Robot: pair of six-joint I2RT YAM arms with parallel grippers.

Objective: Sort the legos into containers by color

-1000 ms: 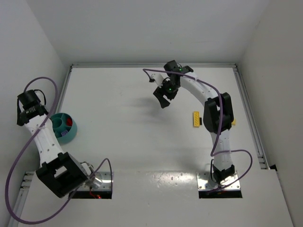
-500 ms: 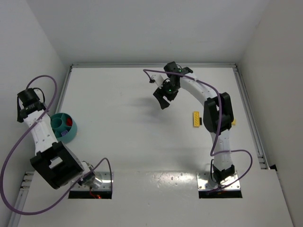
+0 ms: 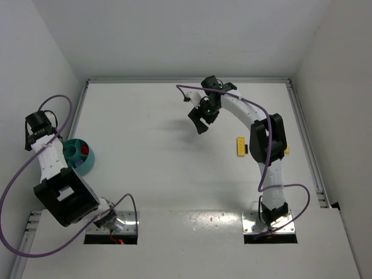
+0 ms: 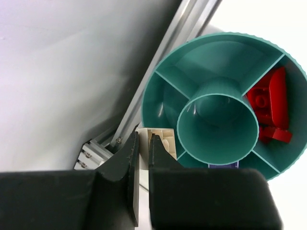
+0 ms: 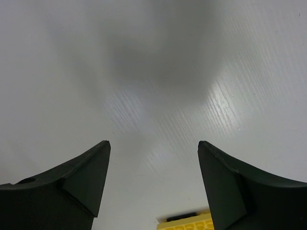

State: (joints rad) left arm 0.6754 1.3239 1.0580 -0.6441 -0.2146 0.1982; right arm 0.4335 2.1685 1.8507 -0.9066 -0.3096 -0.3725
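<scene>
Left gripper (image 4: 143, 139) is all but closed, its two black fingers pinched on what looks like a thin cream brick (image 4: 163, 141). A pale sliver shows in the slit between them, and the brick's end pokes out past the tips. It hangs at the left side of the table, over the rim of the teal bowl (image 4: 158, 81) on the side by the aluminium rail (image 4: 168, 67) and the wall.

Red bricks (image 4: 268, 108) lie in one compartment of the bowl, the longest lying lengthwise along the outer wall. A scrap of purple (image 4: 223, 165) peeks out of the next compartment, mostly hidden behind the gripper.

Over on the far side, the right gripper (image 5: 153, 146) hovers above the bare table (image 3: 151, 174) with its jaws wide apart and nothing between them. A long yellow brick (image 3: 240, 146) lies flat on the table beside the right arm's elbow. Its long axis runs straight from the near edge toward the far one. A smaller yellow piece (image 3: 287, 151) sits on the elbow's other side, too small to make out.
</scene>
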